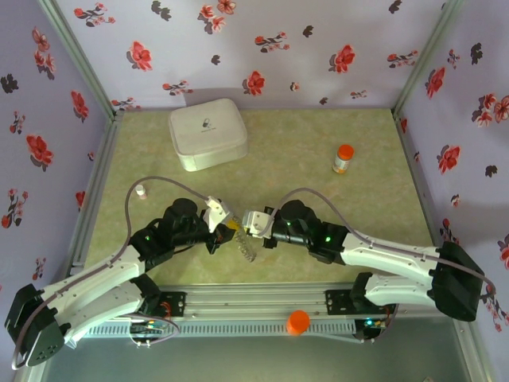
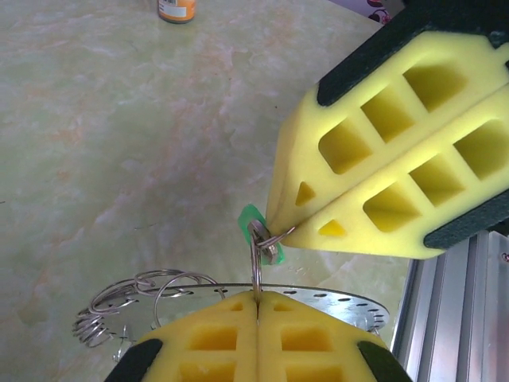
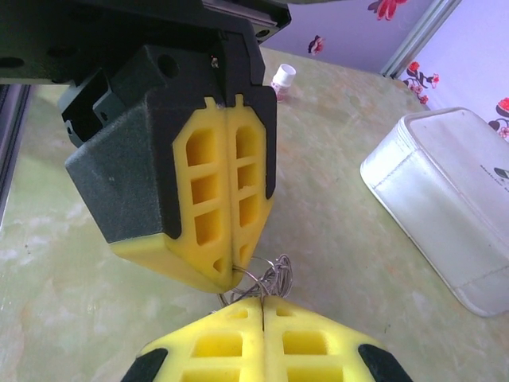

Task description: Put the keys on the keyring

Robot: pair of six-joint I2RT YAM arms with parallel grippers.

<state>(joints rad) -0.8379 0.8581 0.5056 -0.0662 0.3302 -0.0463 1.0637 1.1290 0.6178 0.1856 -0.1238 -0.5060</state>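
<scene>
- We are holding the keyring (image 2: 334,301) in the closed left gripper (image 2: 257,298), close to the middle of the near edge of the surface (image 2: 119,159).
- The right gripper (image 2: 272,224) is pinching shut on a thin wire ring by the green key (image 2: 251,218). The key's head is beside the pad tips, right at a thin upright loop (image 2: 255,263) rising from the keyring.
- We are judging that threading needs the left gripper steady while the right eases the key along the loop slowly, without twisting.

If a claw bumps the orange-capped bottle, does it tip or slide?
The orange-capped bottle stands upright, tall for its narrow base, so a push near the cap probably tips it. Round body: once down it likely rolls. It looks small, probably light.
</scene>
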